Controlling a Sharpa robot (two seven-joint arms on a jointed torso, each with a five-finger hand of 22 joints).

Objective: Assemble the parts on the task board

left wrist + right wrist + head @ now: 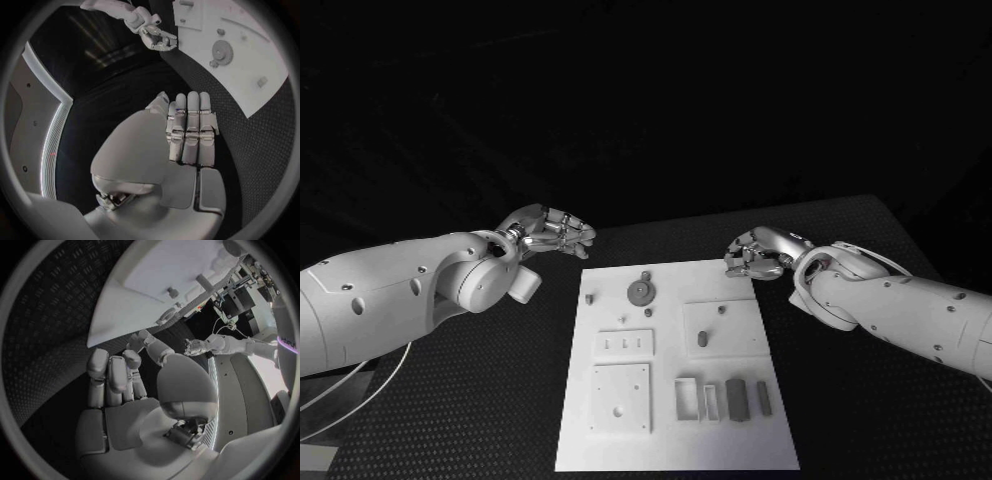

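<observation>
Task board (678, 440) sits mid-tabletop (473, 400), most parts still on it: round gear-like part (640, 291) near the far end, upright grey blocks (736, 393) near the close end. Left hand (554, 232) and right hand (756, 254) hover at the board's far corners, the right's fingers closed on a small part, the left's on nothing. Looks like work is under way. Next move likely calls for the right hand to reach down with its part.

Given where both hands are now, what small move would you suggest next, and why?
Probably bring the right hand down toward the round grey gear-like part on the white task board. Both it and the left hand hover curled, the right holding a small part and the left nothing, near the board's far corners; the other parts lie on the board.
</observation>
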